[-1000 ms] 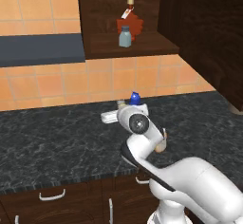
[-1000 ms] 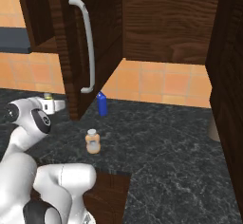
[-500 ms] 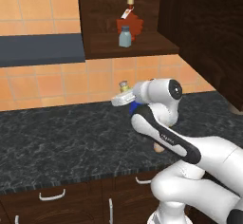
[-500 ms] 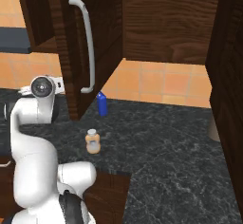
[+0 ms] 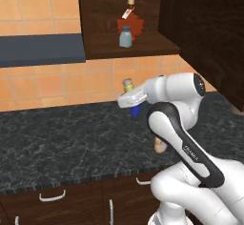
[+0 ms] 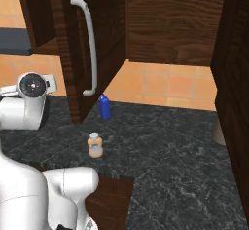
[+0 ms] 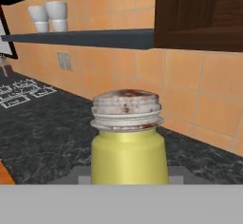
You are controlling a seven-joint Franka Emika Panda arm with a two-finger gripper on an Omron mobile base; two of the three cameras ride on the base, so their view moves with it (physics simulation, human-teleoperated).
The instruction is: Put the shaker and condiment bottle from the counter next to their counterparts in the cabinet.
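Note:
My gripper [image 5: 129,92] is shut on the shaker [image 5: 127,83], a yellow-green cylinder with a rusty silver top, and holds it upright above the counter [image 5: 62,138], below the cabinet [image 5: 143,47] shelf. The hand view has the shaker [image 7: 128,142] close up in the middle. On that shelf stand the grey-blue shaker [image 5: 125,36] and the red leaf-shaped bottle [image 5: 130,23]. The tan-orange condiment bottle [image 6: 95,144] stands on the counter; from the left it peeks out behind my arm [image 5: 159,146].
A blue bottle [image 6: 104,106] stands on the counter near the wall, just below my hand [image 5: 135,110]. The open cabinet door [image 6: 82,44] with its pale handle hangs right of the shelf. A dark ledge [image 7: 80,38] carries white cups [image 7: 50,15].
The arm has swung upward and its elbow has gone right; the shaker in the gripper has risen from near counter level toward the cabinet shelf. The condiment bottle and blue bottle stayed put.

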